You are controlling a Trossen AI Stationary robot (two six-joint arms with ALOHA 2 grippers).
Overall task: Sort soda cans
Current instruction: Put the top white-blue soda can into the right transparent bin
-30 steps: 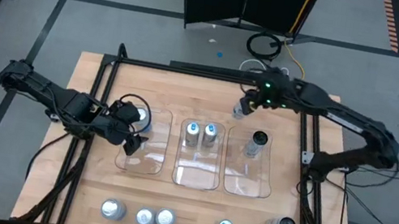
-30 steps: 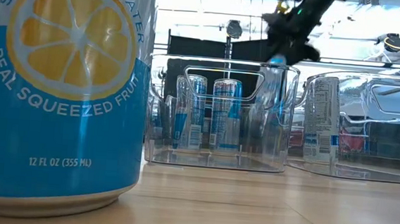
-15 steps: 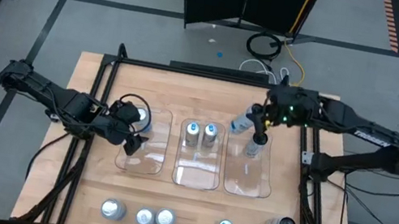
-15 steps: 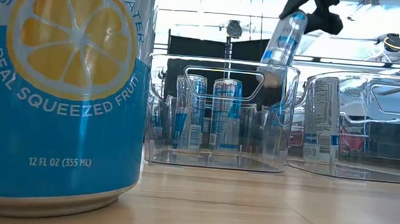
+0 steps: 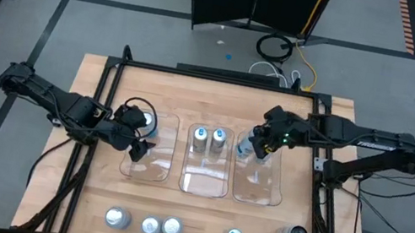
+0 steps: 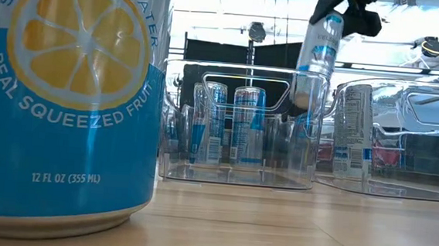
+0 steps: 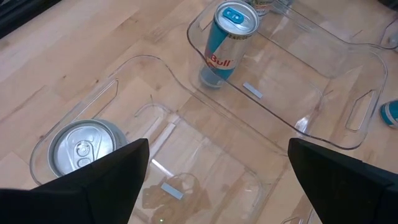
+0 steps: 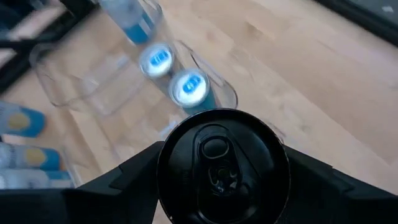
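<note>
Swings in from the far edge of the desk [image 5: 194, 97] with the right gripper [image 5: 254, 145], now hanging over the right bin [image 5: 254, 200], close to the wall it shares with the middle bin [image 5: 202, 193]. Grips a dark-topped can [image 6: 318, 48] by its body, clenched on both sides, leaving the bottom free to go down first. Holds it straighter than half a second ago, though still tilted, and clear above the bin's rim, most likely so that it drops in without catching the wall. Aims at the right bin for a plain reason, judging by the sorting so far: keeps two blue-marked cans [image 5: 209, 136] together in the middle bin and one silver-topped can [image 7: 84, 149] alone in the left bin [image 5: 143, 178]. Parks the left gripper [image 5: 135, 136] high over that left bin, released and spread wide, holding nothing, apparently waiting clear of the right arm's path. Leaves seven more cans [image 5: 169, 227] standing in a row along the near edge, grouped by top colour, not yet sorted.
</note>
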